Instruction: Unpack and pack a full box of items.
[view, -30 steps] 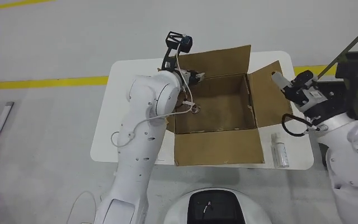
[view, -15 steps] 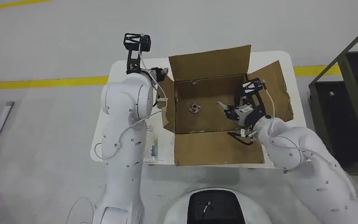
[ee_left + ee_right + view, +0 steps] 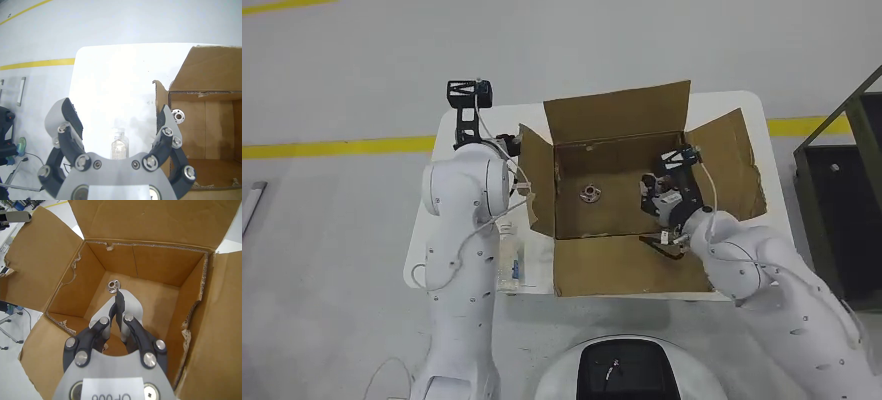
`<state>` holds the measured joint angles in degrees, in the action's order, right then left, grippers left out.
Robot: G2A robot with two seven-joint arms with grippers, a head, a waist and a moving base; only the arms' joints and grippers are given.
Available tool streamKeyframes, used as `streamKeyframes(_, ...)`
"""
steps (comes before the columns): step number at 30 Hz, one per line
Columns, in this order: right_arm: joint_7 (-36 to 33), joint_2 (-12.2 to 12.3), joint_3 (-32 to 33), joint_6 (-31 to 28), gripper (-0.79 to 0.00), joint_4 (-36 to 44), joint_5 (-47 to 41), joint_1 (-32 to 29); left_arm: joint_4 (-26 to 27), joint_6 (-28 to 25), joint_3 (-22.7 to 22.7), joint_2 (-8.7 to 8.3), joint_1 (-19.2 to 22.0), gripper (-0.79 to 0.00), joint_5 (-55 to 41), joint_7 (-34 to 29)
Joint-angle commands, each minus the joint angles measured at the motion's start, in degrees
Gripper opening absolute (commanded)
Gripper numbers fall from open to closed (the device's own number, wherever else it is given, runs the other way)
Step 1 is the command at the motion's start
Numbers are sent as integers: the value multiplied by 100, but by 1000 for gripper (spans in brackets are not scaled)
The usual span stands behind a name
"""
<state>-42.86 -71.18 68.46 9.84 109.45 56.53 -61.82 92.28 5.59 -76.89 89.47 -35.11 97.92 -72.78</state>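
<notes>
White table [image 3: 113,75], bottle [image 3: 118,146] base hidden behind spread left pincer [image 3: 115,106], box [image 3: 208,117] cropped

The bottle [image 3: 118,146] is partly hidden behind the left gripper [image 3: 115,108], and the box [image 3: 208,75] is cut off.

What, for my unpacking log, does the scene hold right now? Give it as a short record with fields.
box: open brown cardboard box on white table, flaps spread
in box: small round silver metal flange on the floor
out of box: clear plastic bottle with a white cap on the table beside the box
left gripper: open, empty, outside the box near the bottle
right gripper: shut, empty, over the box opening, pointing toward the flange
</notes>
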Motion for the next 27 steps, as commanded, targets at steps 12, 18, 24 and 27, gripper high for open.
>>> streamKeyframes(12, -1287, -521, -1762, 1397, -785, -1784, 1096, 2160, 0, 0, 0, 0, 0, 0, 0, 0)
streamKeyframes(18, -1487, -819, -2173, 1721, -785, -2840, 692, 2822, 0, 0, 0, 0, 0, 0, 0, 0)
streamKeyframes(24, -1578, -940, -2305, 1600, -785, -3293, 470, 3047, 0, 0, 0, 0, 0, 0, 0, 0)
streamKeyframes(27, -1578, -940, -2305, 1600, -785, -3293, 470, 3047, 0, 0, 0, 0, 0, 0, 0, 0)
